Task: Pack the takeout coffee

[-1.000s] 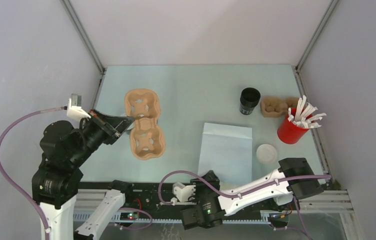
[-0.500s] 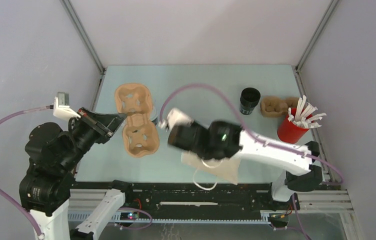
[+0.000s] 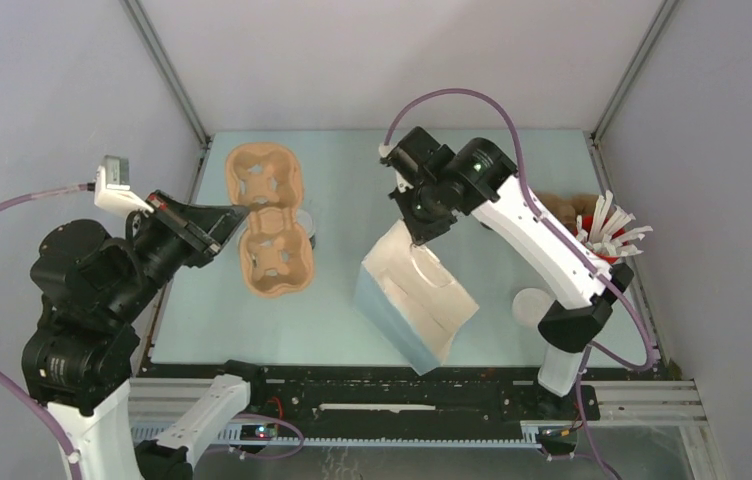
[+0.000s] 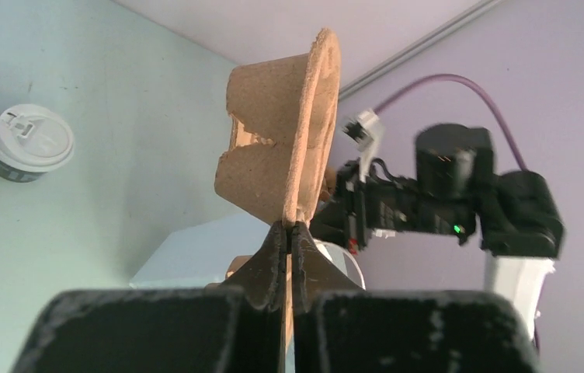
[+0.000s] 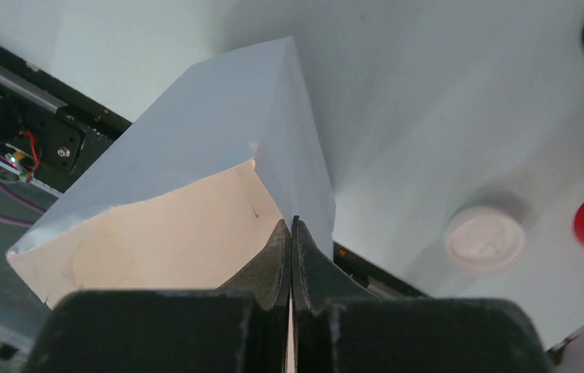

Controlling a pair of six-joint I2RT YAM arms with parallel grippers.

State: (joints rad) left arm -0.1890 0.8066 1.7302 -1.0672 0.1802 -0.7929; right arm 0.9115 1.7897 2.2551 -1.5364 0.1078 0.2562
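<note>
One cup (image 4: 28, 141) partly behind carrier (image 3: 270, 222)

even, bright diffuse light, soft faint shadows, wrist views' near fingers (image 4: 289, 256) blurred

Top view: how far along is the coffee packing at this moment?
Done: nothing is packed; the bag only gapes open. In hand: the right gripper is shut on the bag's rim, and the left gripper is shut on the tray's edge. Left: the tray's pockets are empty, and a lidded cup stands on the table.
</note>
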